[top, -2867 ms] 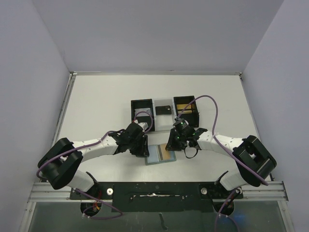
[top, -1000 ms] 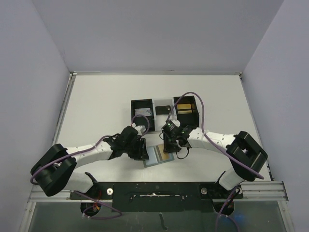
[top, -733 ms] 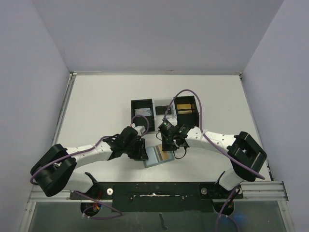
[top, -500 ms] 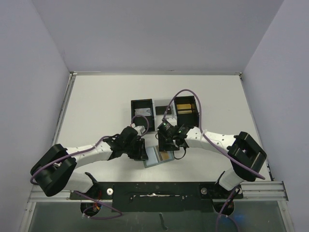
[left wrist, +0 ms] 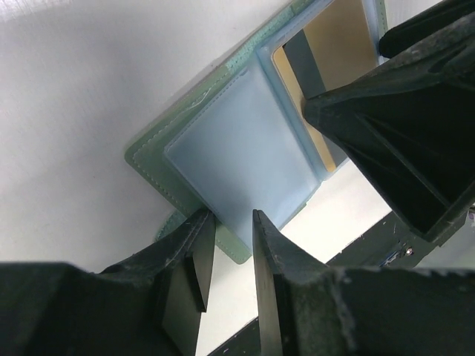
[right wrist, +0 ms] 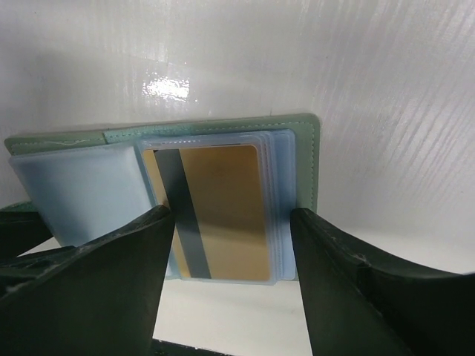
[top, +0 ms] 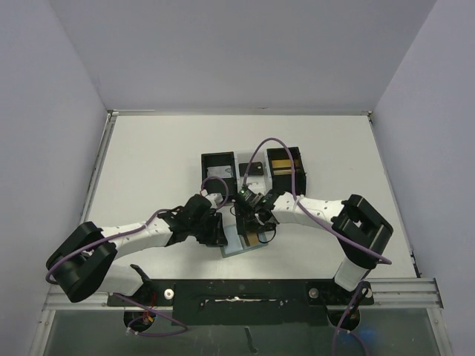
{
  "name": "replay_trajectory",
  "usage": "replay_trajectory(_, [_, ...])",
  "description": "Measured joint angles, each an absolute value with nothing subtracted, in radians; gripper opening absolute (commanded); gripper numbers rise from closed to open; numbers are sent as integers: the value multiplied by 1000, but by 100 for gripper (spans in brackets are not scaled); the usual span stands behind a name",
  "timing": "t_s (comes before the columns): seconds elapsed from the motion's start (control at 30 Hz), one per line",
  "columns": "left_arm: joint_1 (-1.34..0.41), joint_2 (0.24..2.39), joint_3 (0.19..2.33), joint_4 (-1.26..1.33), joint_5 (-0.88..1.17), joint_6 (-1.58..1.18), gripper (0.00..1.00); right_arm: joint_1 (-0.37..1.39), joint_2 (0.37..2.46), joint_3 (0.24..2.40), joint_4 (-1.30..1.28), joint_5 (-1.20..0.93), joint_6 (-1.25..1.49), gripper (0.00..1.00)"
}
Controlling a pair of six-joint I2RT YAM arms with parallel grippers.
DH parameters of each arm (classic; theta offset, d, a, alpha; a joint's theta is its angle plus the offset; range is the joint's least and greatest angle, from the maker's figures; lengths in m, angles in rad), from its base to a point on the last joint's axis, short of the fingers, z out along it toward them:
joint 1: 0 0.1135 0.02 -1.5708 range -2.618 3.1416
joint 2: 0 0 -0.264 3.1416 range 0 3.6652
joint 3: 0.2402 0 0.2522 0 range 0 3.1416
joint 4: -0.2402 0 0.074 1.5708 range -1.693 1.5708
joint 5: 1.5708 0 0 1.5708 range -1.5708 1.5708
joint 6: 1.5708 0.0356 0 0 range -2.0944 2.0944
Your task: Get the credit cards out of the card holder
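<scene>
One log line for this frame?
left gripper: near-shut at holder edge, grip unclear | right gripper: open above gold card | gold card: in holder pocket | holder: open flat
</scene>
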State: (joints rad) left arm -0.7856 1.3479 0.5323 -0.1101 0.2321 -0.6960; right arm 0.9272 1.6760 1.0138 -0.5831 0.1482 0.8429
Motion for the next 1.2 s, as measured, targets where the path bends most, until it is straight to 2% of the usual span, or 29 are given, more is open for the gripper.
replay_trajectory(0.2, [-786,1348,529,-102,232,-700,27,944,1699,1044,-619,196,853,53])
replay_trajectory(0.37, [-786,1348,529,-101,230,-703,27,955,1698,1056,-649,245,879,37])
replay_trajectory(0.5, [-786,1348,529,-101,228,-703,27,958,1691,1056,-656,262,885,32])
replay_trajectory(1.2, [-784,1365,534,-85,237,-704,27,957,1594,1030,-573,171,867,34])
